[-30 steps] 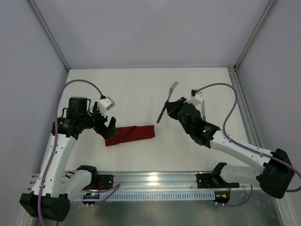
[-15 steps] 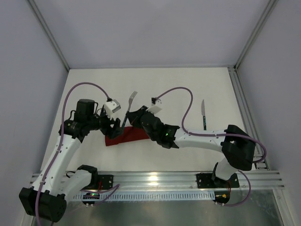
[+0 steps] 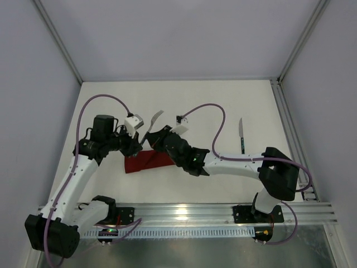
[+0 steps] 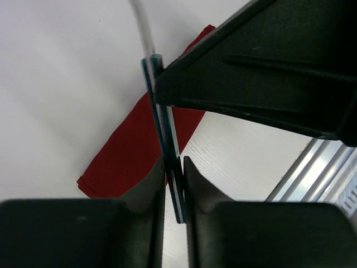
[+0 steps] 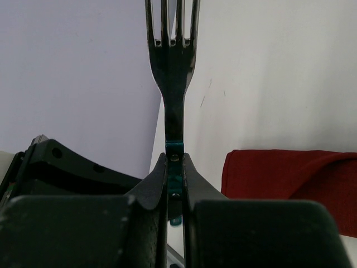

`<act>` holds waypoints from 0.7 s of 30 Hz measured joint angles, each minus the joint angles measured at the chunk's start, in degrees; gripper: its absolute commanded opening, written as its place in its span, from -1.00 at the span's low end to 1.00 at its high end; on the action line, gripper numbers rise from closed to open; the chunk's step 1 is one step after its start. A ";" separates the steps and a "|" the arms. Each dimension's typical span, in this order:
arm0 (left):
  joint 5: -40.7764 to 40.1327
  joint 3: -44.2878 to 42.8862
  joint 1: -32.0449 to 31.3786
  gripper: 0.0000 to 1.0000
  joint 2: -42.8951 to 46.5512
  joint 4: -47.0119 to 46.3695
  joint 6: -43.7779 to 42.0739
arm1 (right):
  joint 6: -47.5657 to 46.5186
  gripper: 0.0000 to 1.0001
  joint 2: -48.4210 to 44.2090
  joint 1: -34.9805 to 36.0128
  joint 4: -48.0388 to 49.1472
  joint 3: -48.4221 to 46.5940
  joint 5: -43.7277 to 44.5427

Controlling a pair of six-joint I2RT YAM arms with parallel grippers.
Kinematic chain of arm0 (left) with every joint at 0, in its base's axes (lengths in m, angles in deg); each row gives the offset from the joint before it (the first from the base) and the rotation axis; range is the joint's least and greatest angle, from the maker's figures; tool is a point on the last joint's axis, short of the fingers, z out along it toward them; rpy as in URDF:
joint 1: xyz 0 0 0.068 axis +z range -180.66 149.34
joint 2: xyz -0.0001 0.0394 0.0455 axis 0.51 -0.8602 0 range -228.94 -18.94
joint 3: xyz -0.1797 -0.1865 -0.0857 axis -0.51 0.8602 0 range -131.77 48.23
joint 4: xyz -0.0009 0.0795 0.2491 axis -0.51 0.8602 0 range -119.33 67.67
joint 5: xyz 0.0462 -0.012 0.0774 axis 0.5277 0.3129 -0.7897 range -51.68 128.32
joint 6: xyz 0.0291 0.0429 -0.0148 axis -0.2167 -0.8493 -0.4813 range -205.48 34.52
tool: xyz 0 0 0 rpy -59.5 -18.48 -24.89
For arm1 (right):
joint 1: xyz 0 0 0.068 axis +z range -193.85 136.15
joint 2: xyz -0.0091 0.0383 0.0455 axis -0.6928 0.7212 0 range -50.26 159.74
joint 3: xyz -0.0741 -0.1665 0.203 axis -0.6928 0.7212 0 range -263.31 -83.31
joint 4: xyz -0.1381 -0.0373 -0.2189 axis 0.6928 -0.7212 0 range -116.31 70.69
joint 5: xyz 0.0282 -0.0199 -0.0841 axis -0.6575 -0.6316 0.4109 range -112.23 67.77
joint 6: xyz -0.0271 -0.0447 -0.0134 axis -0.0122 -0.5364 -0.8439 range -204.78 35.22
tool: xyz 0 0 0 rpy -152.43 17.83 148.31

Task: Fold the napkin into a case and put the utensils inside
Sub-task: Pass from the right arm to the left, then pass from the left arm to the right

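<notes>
Since the napkin (image 3: 146,161) already lies folded into a narrow red strip on the bench (image 3: 223,100), toward its front left, the work from where I stand is now all about the fork (image 3: 153,121). It is held up in the air just above the strip's left half, tilted, with the prongs pointing up and away from the arms and the green handle pointing down.

Both arms have hold of it. The right tool (image 3: 152,139) is clamped on the handle just below the metal neck; its own camera shows the fingers pressed flat on either side. The left tool (image 3: 136,147) has its fingers closed on the lower end of the same handle, directly under the other tool's grip.

Two grips on one thin handle look to me like a hand-over or a change of grip. The right arm is stretched far across the bench to reach this spot, while the left arm sits close beside the strip. I would guess the left arm is better placed to steer the handle into the folded cloth. I cannot see from any view which end of the strip is open.

The knife (image 3: 241,134) lies flat on the bench well off to the right, blade pointing away from the arms and touched by nothing. It looks to be waiting its turn.
</notes>
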 measured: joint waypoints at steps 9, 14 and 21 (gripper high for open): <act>-1.84 0.00 0.33 -1.00 -1.60 0.20 -0.76 | -6.19 -0.15 0.07 -0.15 4.44 2.47 -2.93; -1.20 0.00 0.24 -1.00 -2.58 1.77 -2.29 | -27.91 -0.10 -6.19 0.28 0.24 7.32 -9.22; 4.15 -1.29 0.24 -1.00 -8.46 8.90 -7.96 | -75.78 -0.03 -21.38 4.59 -8.76 10.86 -16.90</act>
